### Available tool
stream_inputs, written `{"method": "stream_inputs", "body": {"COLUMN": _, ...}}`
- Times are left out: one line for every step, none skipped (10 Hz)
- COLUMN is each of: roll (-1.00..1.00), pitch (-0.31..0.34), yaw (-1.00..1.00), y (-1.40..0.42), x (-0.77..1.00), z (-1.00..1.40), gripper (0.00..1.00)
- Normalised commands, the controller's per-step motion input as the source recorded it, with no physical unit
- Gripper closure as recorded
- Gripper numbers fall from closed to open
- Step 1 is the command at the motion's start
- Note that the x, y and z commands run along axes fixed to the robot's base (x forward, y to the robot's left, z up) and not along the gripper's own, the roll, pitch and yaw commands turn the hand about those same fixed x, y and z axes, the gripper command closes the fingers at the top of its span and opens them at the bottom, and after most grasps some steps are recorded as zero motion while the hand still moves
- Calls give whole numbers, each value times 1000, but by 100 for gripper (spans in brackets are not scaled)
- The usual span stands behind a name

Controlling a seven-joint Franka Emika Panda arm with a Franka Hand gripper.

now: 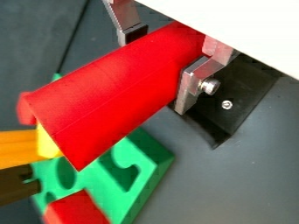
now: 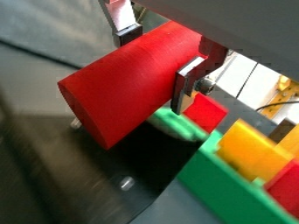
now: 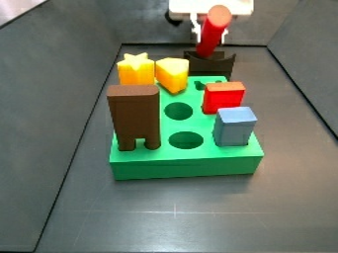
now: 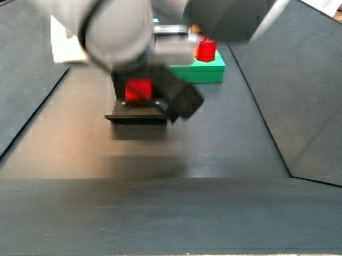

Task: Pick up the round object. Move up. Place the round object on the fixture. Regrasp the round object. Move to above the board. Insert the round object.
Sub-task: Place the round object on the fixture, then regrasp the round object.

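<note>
The round object [image 1: 117,101], a matte red cylinder, lies crosswise between my gripper's [image 1: 162,54] silver fingers [image 1: 193,80], which are shut on it. In a side view the peg [image 3: 211,36] hangs tilted under the gripper [image 3: 211,12], its lower end at the dark fixture's [image 3: 214,65] top, just behind the green board [image 3: 185,158]. Whether peg and cradle touch I cannot tell. From the opposite side the peg's end [image 4: 138,92] shows over the fixture [image 4: 139,117], with my blurred arm in front. The fixture [image 1: 242,103] and board [image 1: 131,178] lie below in a wrist view.
On the board stand a brown two-legged block [image 3: 133,117], a yellow star [image 3: 133,67], a yellow piece [image 3: 172,73], a red cube [image 3: 224,96] and a blue cube [image 3: 235,126]. Round holes [image 3: 177,110] are open in its middle. Dark walls slope along both sides.
</note>
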Motion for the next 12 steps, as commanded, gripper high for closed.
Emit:
{"method": "stream_inputs", "body": {"roll": -190, "pitch": 56, "yaw": -168, "y": 111, "x": 152, "z": -795, "gripper": 100}}
{"method": "stream_inputs", "body": {"roll": -171, "pitch": 17, "yaw": -161, "y": 83, "x": 111, "z": -503, "gripper": 100}}
{"method": "stream_inputs", "body": {"roll": -156, "pitch": -3, "yaw": -149, "y": 68, "x": 93, "z": -304, "gripper": 100}}
{"method": "stream_inputs", "body": {"roll": -116, "pitch": -24, "yaw": -126, "y": 36, "x": 66, "z": -206, "gripper": 100}}
{"method": "stream_inputs", "body": {"roll": -104, "pitch": -32, "yaw": -117, "y": 29, "x": 59, "z": -203, "gripper": 100}}
{"method": "stream_inputs", "body": {"roll": -102, "pitch": -33, "yaw": -94, "y": 28, "x": 58, "z": -202, "gripper": 100}}
{"method": "stream_inputs", "body": {"roll": -102, "pitch": -33, "yaw": -75, "y": 27, "x": 58, "z": -202, "gripper": 100}}
{"method": "stream_inputs", "body": {"roll": 0, "pitch": 0, "yaw": 0, "y": -500, "x": 0, "z": -167, "gripper": 100}}
{"method": "stream_inputs", "body": {"roll": 0, "pitch": 0, "yaw": 0, "y": 0, "x": 0, "z": 0, "gripper": 0}}
{"method": "stream_inputs", "body": {"roll": 13, "pitch": -38, "yaw": 80, "y": 0, "x": 0, "z": 1000, "gripper": 0}}
{"method": "stream_inputs", "body": {"roll": 13, "pitch": -28, "yaw": 82, "y": 1, "x": -12, "z": 1000, "gripper": 0}}
{"method": "stream_inputs", "body": {"roll": 16, "pitch": -16, "yaw": 81, "y": 1, "x": -27, "z": 1000, "gripper": 0}}
